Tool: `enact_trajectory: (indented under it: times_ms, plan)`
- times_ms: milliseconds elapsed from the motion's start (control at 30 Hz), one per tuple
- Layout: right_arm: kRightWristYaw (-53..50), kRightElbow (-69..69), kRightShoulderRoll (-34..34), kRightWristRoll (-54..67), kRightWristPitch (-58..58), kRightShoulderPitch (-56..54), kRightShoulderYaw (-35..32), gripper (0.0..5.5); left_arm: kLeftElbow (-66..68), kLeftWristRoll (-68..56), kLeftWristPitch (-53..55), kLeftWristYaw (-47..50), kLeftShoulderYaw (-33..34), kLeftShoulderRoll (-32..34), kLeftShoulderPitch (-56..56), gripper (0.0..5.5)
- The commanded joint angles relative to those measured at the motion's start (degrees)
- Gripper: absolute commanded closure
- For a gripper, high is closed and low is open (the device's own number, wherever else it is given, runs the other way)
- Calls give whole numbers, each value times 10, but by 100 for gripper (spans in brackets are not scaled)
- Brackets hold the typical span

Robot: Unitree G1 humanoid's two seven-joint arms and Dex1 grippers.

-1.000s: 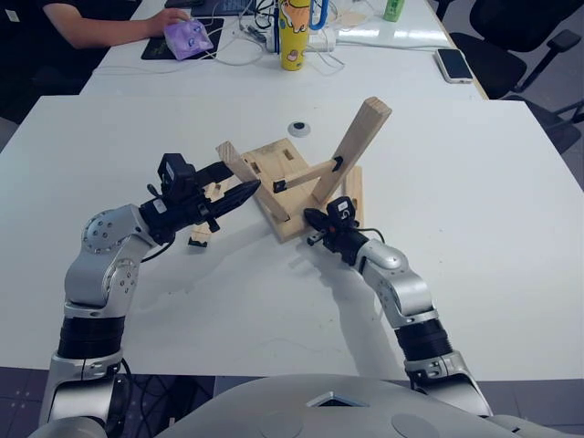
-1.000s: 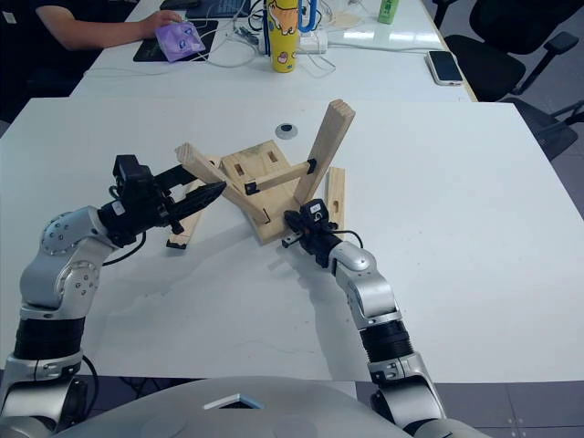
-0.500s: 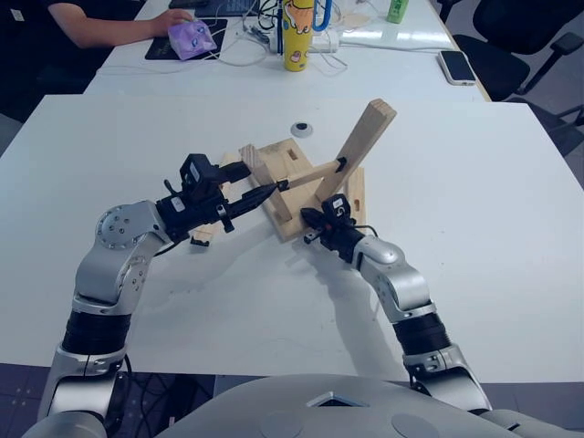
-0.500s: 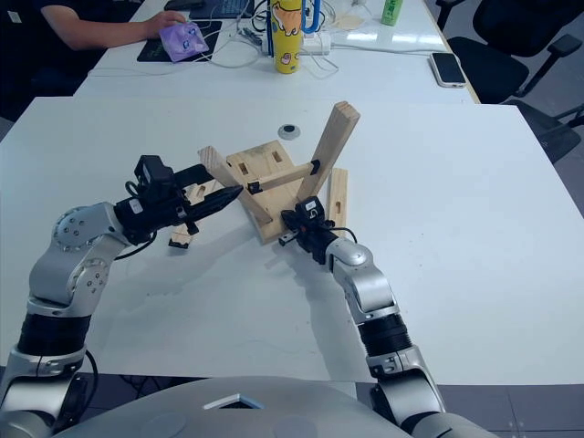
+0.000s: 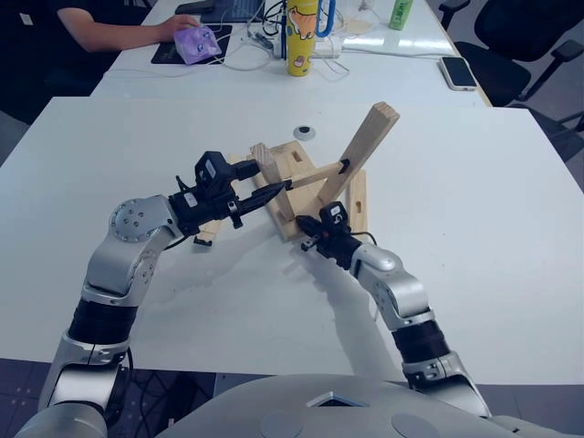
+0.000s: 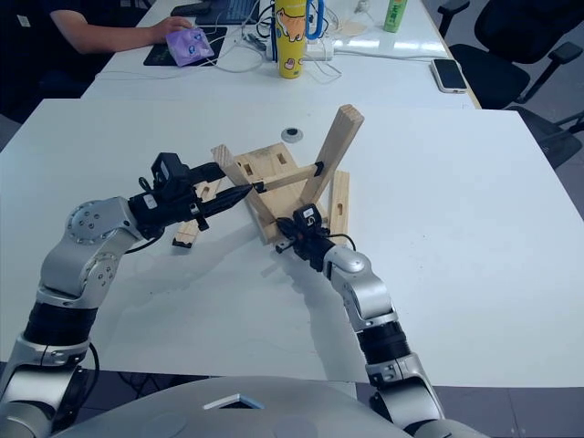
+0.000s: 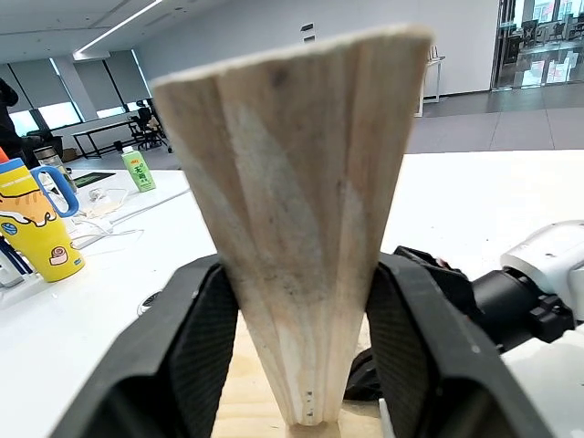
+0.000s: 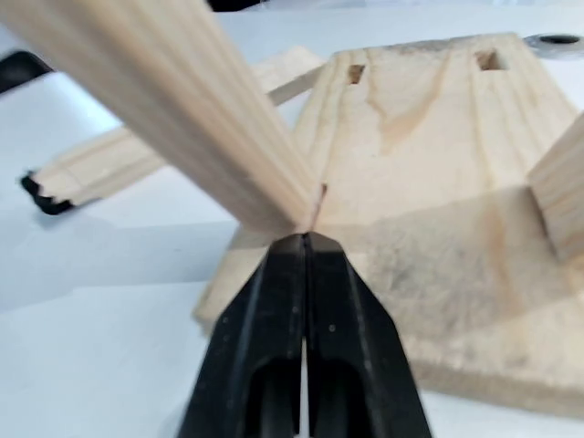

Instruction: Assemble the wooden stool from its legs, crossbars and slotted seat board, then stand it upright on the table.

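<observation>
The white table (image 5: 474, 182) holds the slotted seat board (image 5: 294, 162) near its middle. A tall leg (image 5: 370, 144) leans up from the board. My left gripper (image 5: 272, 191) reaches a short leg (image 5: 264, 160). Up close, my left wrist camera shows my fingers (image 7: 196, 338) squeezing it. My right gripper (image 8: 304, 239) is pinched closed on nothing, its tip where a leg meets the board.

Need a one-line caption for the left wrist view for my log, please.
Left gripper clamped on both sides of a wooden leg, yellow mug in the background.
</observation>
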Motion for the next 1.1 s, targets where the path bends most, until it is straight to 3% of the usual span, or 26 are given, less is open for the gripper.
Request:
enact_trajectory:
  times_ms: [33,200,433,567,700,767,967,1100]
  plan:
    - [46,-153,-25,81,30,24,-27,550,47,46,60,-5,-43,20,53,347]
    - [12,-305,-23,163,86,-26,-58,550,42,37,63,-2,-32,27,61,347]
    - [-93,-273,-26,-17,31,-119,7,550,54,34,65,-11,-41,27,44,347]
    - [-100,-225,-37,-84,29,-118,61,550,58,34,65,-13,-43,27,41,347]
    - [-28,-133,-134,-130,168,-55,180,550,65,35,63,-16,-45,25,33,347]
    - [-17,-117,-158,-141,177,-45,191,550,68,35,63,-15,-46,24,29,347]
    - [-101,-172,-33,-72,-22,-98,37,550,72,35,59,-10,-46,21,29,347]
    - [-88,-195,-26,-51,-107,-91,-7,550,73,34,58,-8,-46,20,31,347]
